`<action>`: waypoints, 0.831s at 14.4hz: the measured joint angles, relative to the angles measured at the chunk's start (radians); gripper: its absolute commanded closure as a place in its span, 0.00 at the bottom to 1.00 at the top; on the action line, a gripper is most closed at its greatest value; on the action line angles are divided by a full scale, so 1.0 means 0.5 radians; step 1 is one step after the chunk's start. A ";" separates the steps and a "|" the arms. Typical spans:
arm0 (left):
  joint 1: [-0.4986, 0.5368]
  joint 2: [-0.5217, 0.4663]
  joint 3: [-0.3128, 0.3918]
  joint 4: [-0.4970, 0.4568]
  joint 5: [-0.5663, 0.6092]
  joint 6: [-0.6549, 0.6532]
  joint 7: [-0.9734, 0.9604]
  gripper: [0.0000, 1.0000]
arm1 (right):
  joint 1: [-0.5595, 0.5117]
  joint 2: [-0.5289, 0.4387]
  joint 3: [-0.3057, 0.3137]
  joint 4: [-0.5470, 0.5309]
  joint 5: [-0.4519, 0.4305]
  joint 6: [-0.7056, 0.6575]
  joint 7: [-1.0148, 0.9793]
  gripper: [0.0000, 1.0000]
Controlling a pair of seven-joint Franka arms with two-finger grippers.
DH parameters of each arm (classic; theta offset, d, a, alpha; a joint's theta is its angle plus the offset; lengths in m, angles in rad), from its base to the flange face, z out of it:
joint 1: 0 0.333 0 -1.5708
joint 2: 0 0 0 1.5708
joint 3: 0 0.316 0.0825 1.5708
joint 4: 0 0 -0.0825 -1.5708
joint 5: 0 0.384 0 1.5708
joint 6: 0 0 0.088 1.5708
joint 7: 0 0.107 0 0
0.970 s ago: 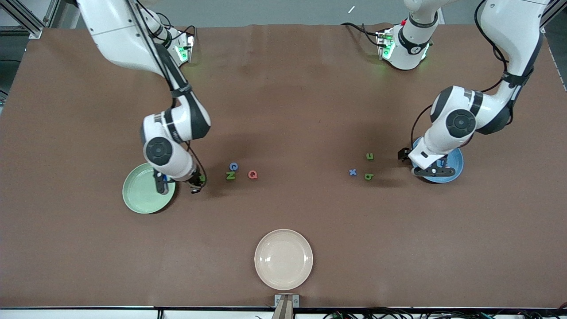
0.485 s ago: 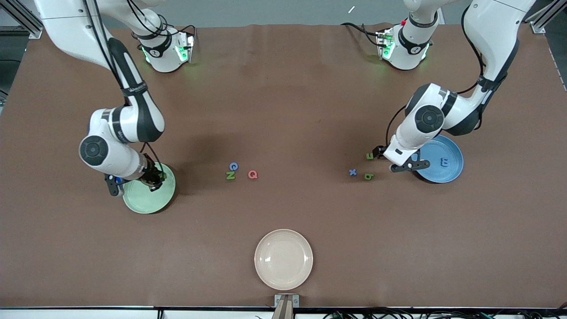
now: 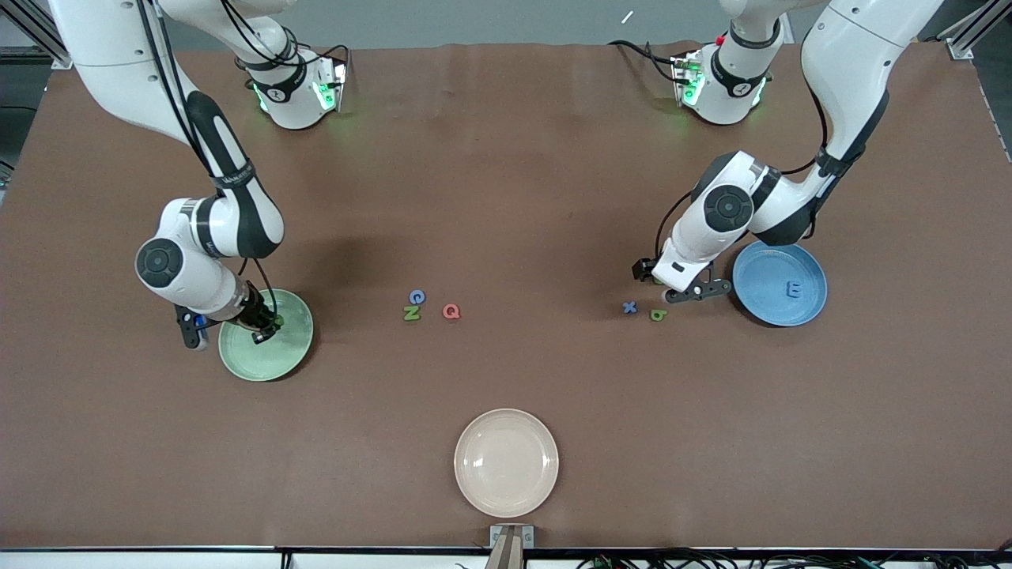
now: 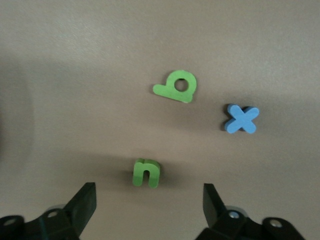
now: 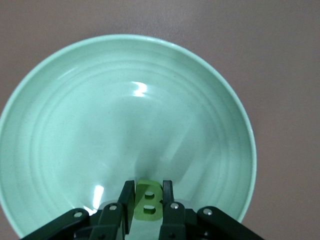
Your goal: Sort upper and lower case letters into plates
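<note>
A green B (image 5: 148,203) is pinched by the right gripper (image 5: 148,200) over the mint plate (image 5: 60,125); released off-centre, it could bounce out. The left gripper (image 4: 149,200) is spread above a green n (image 4: 146,173).

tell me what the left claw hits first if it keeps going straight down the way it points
Most likely the green letter n: it lies on the table between the open fingers of the left claw. The green b and blue x lie clear of that line, though depth is hard to judge.
</note>
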 measured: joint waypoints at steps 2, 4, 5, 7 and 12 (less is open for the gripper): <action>0.001 0.017 0.001 -0.002 0.043 0.006 0.000 0.26 | 0.000 0.038 0.004 0.001 0.000 0.034 0.000 0.95; 0.003 0.037 0.004 -0.003 0.078 0.018 0.000 0.30 | 0.000 0.036 0.004 0.003 0.000 0.034 0.000 0.66; 0.003 0.044 0.004 -0.003 0.079 0.028 0.000 0.33 | 0.000 0.036 0.004 0.003 0.000 0.034 -0.002 0.47; 0.003 0.055 0.004 -0.003 0.079 0.033 -0.004 0.35 | 0.000 0.036 0.004 0.005 0.000 0.027 -0.029 0.00; 0.008 0.096 0.007 -0.003 0.167 0.045 -0.066 0.41 | 0.002 -0.092 0.006 0.225 0.001 -0.484 -0.041 0.00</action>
